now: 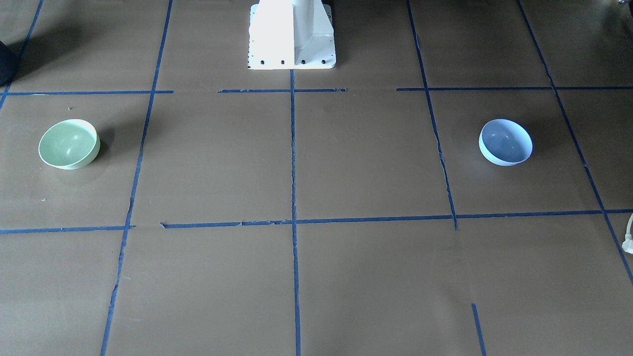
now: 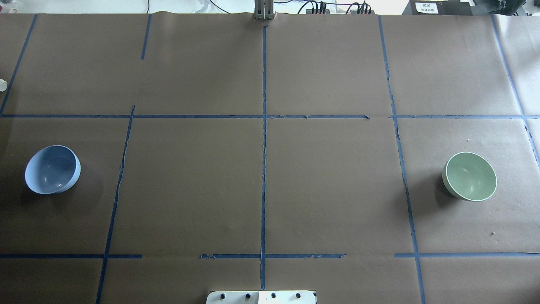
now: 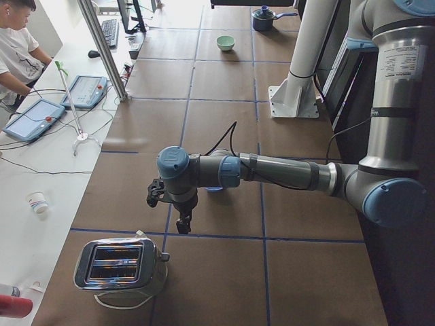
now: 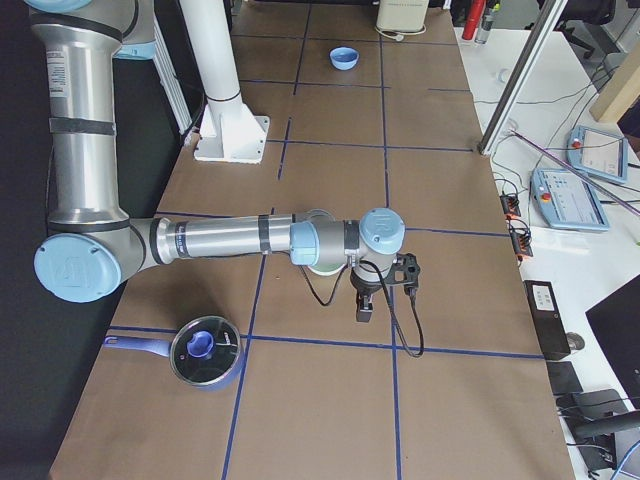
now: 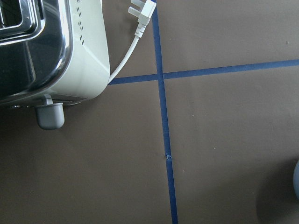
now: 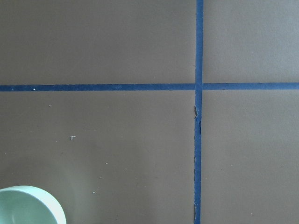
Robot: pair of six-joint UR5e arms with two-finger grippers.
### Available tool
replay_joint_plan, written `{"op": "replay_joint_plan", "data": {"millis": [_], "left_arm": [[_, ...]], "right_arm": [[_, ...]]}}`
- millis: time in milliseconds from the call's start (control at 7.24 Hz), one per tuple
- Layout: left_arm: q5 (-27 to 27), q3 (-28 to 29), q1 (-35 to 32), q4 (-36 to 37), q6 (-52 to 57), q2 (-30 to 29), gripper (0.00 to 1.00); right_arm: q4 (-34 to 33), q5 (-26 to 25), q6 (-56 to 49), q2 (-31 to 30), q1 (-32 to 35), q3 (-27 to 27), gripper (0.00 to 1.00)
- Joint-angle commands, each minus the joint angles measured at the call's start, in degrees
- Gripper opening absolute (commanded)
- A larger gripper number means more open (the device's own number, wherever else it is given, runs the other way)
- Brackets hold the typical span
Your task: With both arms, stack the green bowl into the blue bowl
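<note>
The green bowl (image 1: 69, 144) stands upright on the table on my right side (image 2: 469, 176). Its rim shows at the bottom left of the right wrist view (image 6: 28, 205). The blue bowl (image 1: 505, 141) stands upright on my left side (image 2: 52, 169). The two bowls are far apart. My left gripper (image 3: 183, 221) points down just beyond the blue bowl, which is mostly hidden behind the wrist. My right gripper (image 4: 365, 310) points down beside the green bowl. Both grippers show only in the side views, so I cannot tell whether they are open or shut.
A chrome toaster (image 3: 122, 265) with a white plug and cord (image 5: 142, 14) sits near the left gripper. A blue pot with a glass lid (image 4: 205, 350) sits near the right arm. The white pedestal (image 1: 292, 34) stands at the robot's edge. An operator (image 3: 13, 41) sits by the table.
</note>
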Motion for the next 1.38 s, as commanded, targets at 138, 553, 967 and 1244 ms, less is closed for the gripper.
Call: {"op": "replay_joint_plan", "data": {"millis": [138, 553, 967, 1244], "left_arm": [[1.0, -1.3, -0.1, 1.4, -0.5, -0.5, 1.00], [0.8, -1.7, -0.4, 0.6, -0.7, -0.1, 1.00], [0.5, -1.0, -0.3, 0.2, -0.2, 0.9, 1.00], [0.2, 0.2, 3.5, -7.8, -3.8, 1.6, 1.00]], "right_arm": [[0.0, -0.1, 0.1, 0.2, 0.0, -0.1, 1.00], [0.0, -0.1, -0.1, 0.2, 0.0, 0.0, 1.00], [-0.1, 0.0, 0.1, 0.4, 0.0, -0.1, 1.00], [-0.1, -0.1, 0.3, 0.4, 0.0, -0.2, 1.00]]}}
